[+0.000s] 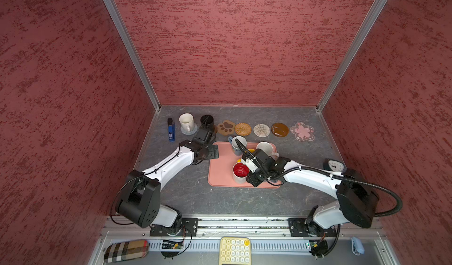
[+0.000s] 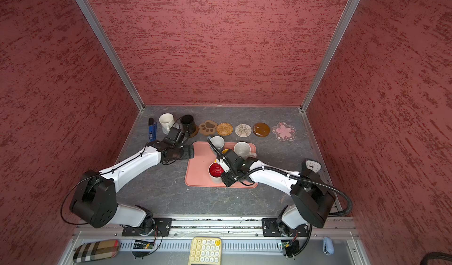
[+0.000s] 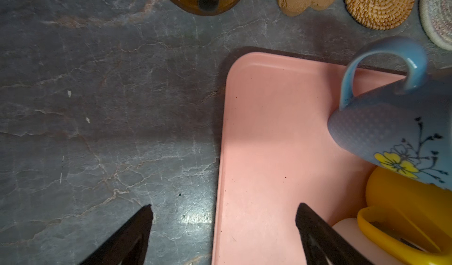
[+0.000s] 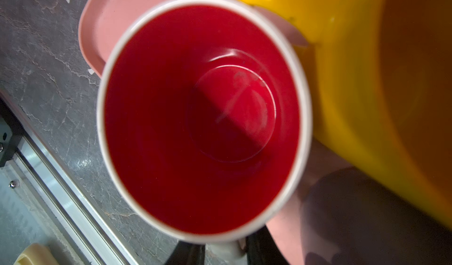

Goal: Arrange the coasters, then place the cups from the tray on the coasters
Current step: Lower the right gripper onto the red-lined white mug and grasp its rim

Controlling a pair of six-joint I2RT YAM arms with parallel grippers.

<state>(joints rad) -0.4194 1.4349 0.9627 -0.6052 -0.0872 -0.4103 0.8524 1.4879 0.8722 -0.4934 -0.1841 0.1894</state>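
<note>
Left wrist view: left pincer [image 3: 225, 205] gapes astride tray [image 3: 269, 104] edge, tabletop [image 3: 97, 104] beside.

Glossy red-lined mug [image 4: 203, 117], smooth matt pink tray [image 3: 269, 129], veined stone-look tabletop [image 3: 97, 104].

The right hand [image 2: 224, 177] is at the red-lined white mug [image 2: 215, 171] on the salmon tray [image 2: 197, 175]. Behind, five coasters [image 2: 243, 130] lie in a row, with a black mug [image 2: 187, 124] and a white mug [image 2: 166, 120] to their left.
</note>
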